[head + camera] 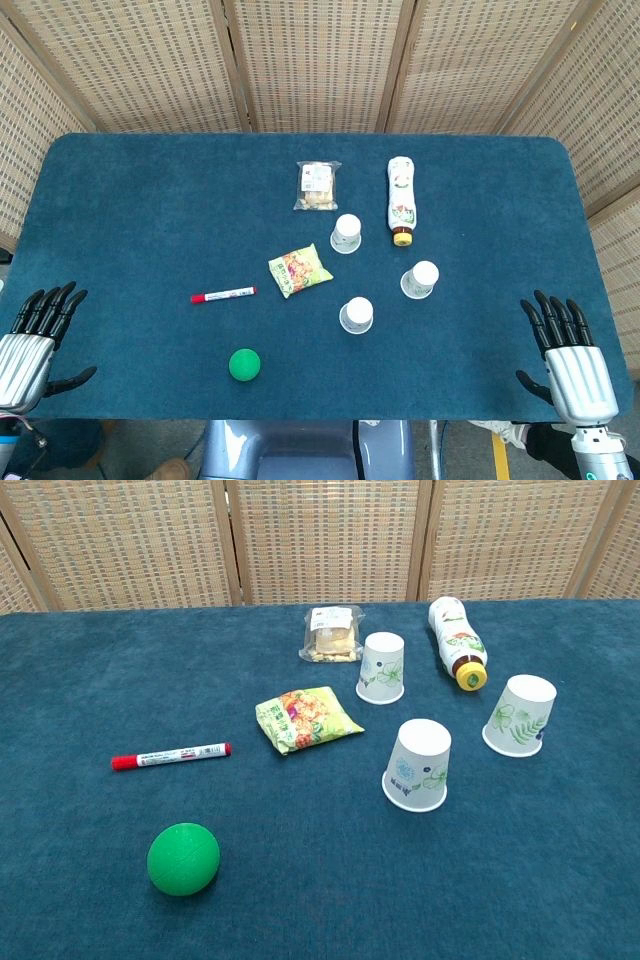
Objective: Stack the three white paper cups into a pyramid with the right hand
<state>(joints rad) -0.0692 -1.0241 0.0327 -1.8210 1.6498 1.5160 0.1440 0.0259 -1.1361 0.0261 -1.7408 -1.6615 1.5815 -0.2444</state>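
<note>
Three white paper cups with leaf prints stand upside down and apart on the blue table: a far cup (346,233) (381,667), a right cup (420,279) (520,715), and a near cup (357,315) (418,765). My right hand (563,352) hovers over the table's near right corner, fingers spread, holding nothing, well right of the cups. At the near left edge my left hand (35,335) hovers open and empty. Neither hand shows in the chest view.
A bottle (401,200) (456,641) lies on its side behind the cups. A clear snack pack (318,186) (333,633), a yellow-green snack bag (299,270) (305,718), a red marker (223,294) (170,755) and a green ball (244,364) (184,858) lie to the left.
</note>
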